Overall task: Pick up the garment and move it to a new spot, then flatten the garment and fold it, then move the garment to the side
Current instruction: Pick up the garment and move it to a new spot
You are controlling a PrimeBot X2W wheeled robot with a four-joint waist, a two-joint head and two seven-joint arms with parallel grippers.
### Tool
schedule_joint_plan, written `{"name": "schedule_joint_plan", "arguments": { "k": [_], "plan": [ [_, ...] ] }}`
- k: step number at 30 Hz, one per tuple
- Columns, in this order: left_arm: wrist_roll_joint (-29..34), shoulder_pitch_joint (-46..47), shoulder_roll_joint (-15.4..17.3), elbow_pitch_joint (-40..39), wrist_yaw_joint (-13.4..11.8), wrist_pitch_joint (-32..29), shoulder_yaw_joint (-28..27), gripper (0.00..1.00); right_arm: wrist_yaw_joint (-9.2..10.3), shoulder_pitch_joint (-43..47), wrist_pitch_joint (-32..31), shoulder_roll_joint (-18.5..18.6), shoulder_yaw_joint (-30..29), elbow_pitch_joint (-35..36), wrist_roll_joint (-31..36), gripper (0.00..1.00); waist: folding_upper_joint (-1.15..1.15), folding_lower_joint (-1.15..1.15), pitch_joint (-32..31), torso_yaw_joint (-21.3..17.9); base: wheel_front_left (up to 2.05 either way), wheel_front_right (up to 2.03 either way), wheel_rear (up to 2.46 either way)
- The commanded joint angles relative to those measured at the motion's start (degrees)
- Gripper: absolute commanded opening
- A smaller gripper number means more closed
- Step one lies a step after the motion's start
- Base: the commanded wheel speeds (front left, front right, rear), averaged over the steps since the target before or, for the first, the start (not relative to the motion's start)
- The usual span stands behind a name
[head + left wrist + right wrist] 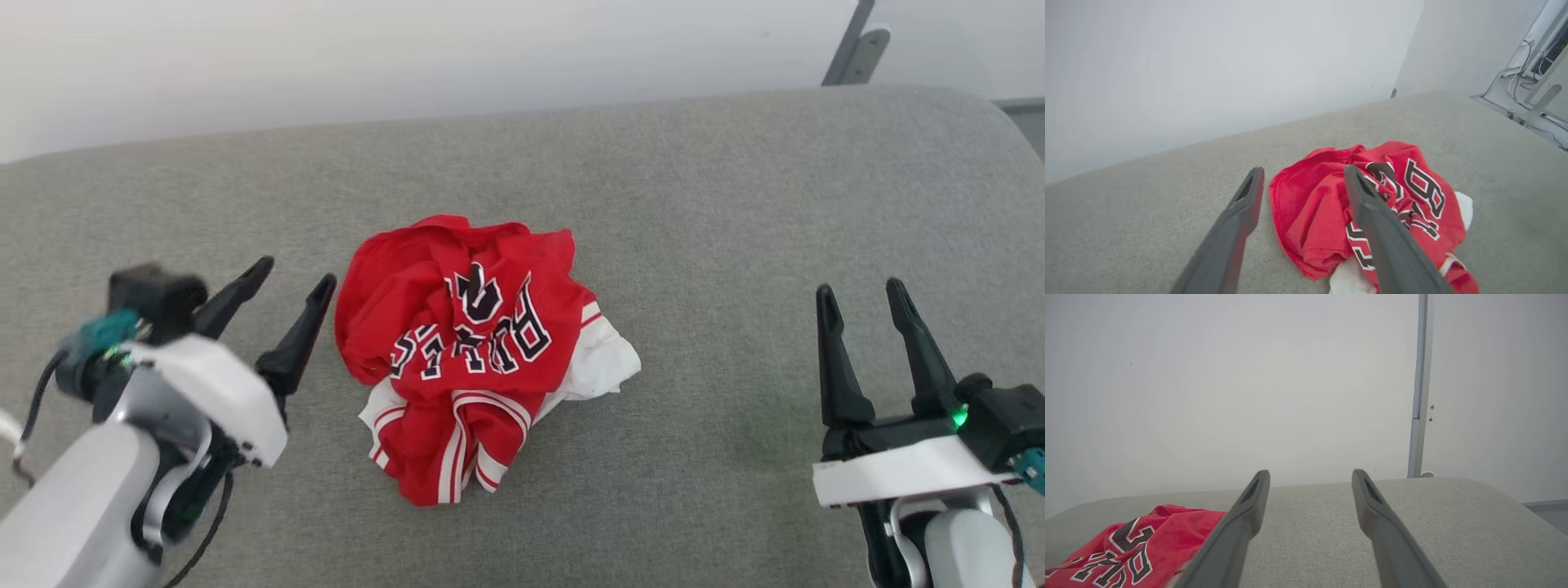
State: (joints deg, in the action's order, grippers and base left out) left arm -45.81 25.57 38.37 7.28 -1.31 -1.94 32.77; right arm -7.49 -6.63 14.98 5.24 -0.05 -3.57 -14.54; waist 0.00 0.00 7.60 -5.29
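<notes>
The garment (469, 351) is a red jersey with black white-outlined lettering, white sleeves and striped trim. It lies crumpled in a heap in the middle of the grey cushioned surface (694, 245). My left gripper (295, 273) is open just left of the heap, its fingers apart and empty, angled toward the red cloth. In the left wrist view the garment (1323, 212) lies right beyond my left gripper (1303, 172). My right gripper (860, 289) stands open far to the right, well clear of the garment. The right wrist view has the garment (1131, 551) at lower left and my right gripper (1310, 473) empty.
A pale wall (408, 49) runs behind the surface's far edge. A grey metal post (853, 49) stands at the back right. Cables and a frame (1531, 81) are on the floor past the surface's right end.
</notes>
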Motion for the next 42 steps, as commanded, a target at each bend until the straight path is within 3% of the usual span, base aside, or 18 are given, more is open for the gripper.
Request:
{"name": "schedule_joint_plan", "arguments": {
  "k": [1, 3, 9, 17, 22, 30, 37, 42],
  "plan": [
    [0.0, -1.7, 0.1, 0.0, -0.7, 1.9, -0.8, 1.0, -0.01, 0.7, 0.3, 0.3, -0.1, 0.1, 0.5, 1.0, 0.0, 0.0, -0.8, 0.8, 0.0, 0.0, 0.0],
    [0.6, -3.9, 0.6, -0.6, -0.4, 6.5, -1.8, 1.0, -0.01, 1.3, 0.3, 0.7, -0.2, -0.3, 0.7, 1.0, 0.0, 0.0, -1.5, 1.2, 0.0, 0.0, 0.0],
    [0.0, -10.8, 0.6, 0.1, -2.9, 14.6, -5.2, 1.0, -0.01, 2.8, 0.3, 2.1, -0.6, -0.6, 1.2, 1.0, 0.0, 0.0, -3.5, 2.5, 0.0, 0.0, 0.0],
    [1.7, -19.4, -0.2, -2.4, -4.9, 17.2, -10.9, 1.0, -0.01, 4.7, 0.3, 3.0, -0.9, -1.5, 0.7, 1.0, 0.0, 0.0, -6.1, 3.6, 0.0, 0.0, 0.0],
    [4.6, -24.6, -3.5, -5.2, -4.8, 17.2, -18.5, 1.0, -0.01, 5.8, 0.3, 3.6, -0.9, -2.5, 0.3, 1.0, 0.0, 0.0, -7.2, 4.0, 0.0, 0.0, 0.0],
    [10.4, -32.5, -10.2, -7.0, -0.3, 17.2, -29.5, 1.0, -0.01, 7.3, 0.3, 4.1, -1.4, -3.6, -0.2, 1.0, 0.0, 0.0, -8.1, 4.5, 0.0, 0.0, 0.0],
    [16.8, -36.6, -16.4, -7.6, 5.6, 17.2, -37.4, 1.0, -0.01, 8.6, 0.3, 3.9, -2.3, -3.9, -0.5, 1.0, 0.0, 0.0, -8.8, 4.9, 0.0, 0.0, 0.0],
    [18.7, -37.8, -20.1, -7.2, 7.8, 17.2, -40.4, 1.0, -0.01, 9.2, 0.3, 3.6, -2.9, -4.0, -0.5, 1.0, 0.0, 0.0, -9.0, 5.3, 0.0, 0.0, 0.0]
  ]
}}
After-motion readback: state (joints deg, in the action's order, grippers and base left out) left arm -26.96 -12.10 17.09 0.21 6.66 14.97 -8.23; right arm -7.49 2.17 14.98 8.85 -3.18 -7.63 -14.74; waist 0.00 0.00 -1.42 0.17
